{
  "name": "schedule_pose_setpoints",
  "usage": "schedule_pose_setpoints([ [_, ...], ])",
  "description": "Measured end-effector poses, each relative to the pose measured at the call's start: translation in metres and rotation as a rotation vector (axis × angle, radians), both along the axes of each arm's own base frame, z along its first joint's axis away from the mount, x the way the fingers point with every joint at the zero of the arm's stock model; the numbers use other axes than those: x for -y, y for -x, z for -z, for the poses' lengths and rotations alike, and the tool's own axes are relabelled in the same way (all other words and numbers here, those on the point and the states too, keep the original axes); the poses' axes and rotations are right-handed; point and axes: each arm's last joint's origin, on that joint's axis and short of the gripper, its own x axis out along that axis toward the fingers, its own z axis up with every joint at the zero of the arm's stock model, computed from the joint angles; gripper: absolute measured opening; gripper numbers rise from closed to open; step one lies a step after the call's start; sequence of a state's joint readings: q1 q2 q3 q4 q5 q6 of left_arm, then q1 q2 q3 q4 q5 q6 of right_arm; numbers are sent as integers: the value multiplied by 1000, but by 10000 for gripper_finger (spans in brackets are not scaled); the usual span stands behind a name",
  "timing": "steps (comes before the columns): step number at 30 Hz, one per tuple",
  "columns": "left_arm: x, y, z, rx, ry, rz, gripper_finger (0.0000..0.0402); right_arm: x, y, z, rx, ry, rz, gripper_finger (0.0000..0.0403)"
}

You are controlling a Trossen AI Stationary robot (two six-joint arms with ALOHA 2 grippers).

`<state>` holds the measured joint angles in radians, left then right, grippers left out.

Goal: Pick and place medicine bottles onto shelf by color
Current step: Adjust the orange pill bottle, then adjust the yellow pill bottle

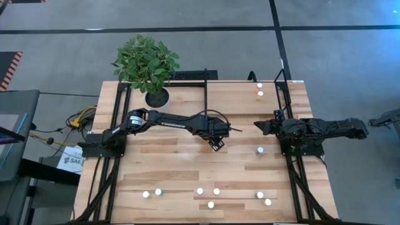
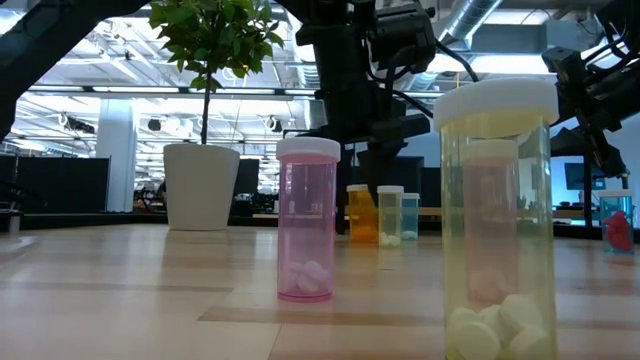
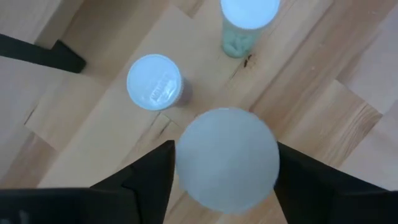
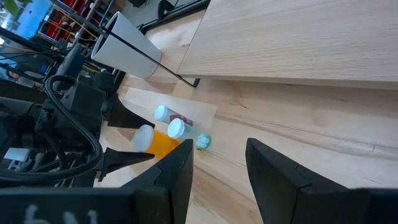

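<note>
My left gripper [image 3: 227, 186] is near the table's middle, opening around the large orange bottle [image 4: 163, 143]. Its white cap [image 3: 227, 158] faces the wrist camera directly, so the long axis runs from the gripper down toward the tabletop [image 1: 175, 162], cap up. I cannot tell if its base touches the wood. Just beside it stand two small bottles, one greenish [image 3: 247, 22] and one pinkish [image 4: 163, 114], both upright. The right gripper [image 4: 217, 158] waits at 3 o'clock from there, fingers spread and holding nothing. A loose row of bottles [image 1: 200, 191] stands at 6 o'clock. The shelf [image 4: 298, 37] lies at 12 o'clock.
</note>
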<state>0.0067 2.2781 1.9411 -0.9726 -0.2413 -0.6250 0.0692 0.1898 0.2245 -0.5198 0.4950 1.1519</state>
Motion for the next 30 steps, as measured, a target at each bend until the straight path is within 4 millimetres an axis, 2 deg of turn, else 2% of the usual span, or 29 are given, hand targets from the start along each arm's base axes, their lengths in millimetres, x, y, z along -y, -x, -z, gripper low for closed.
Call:
schedule_pose_setpoints([
  [8, 0, 1, -2, 4, 7, -24, 294, 0, 0, 0, 0, 0, 0, 170],
  [17, 6, 11, -45, 114, -50, -75, 329, 0, 0, 0, 0, 0, 0, 170],
  [20, 18, 14, -56, 162, -26, -119, 331, 0, 0, 0, 0, 0, 0, 170],
  [26, 60, 16, -55, 189, -8, -82, 331, 0, 0, 0, 0, 0, 0, 170],
  [30, 78, 16, -53, 203, -31, -66, 331, 0, 0, 0, 0, 0, 0, 170],
])
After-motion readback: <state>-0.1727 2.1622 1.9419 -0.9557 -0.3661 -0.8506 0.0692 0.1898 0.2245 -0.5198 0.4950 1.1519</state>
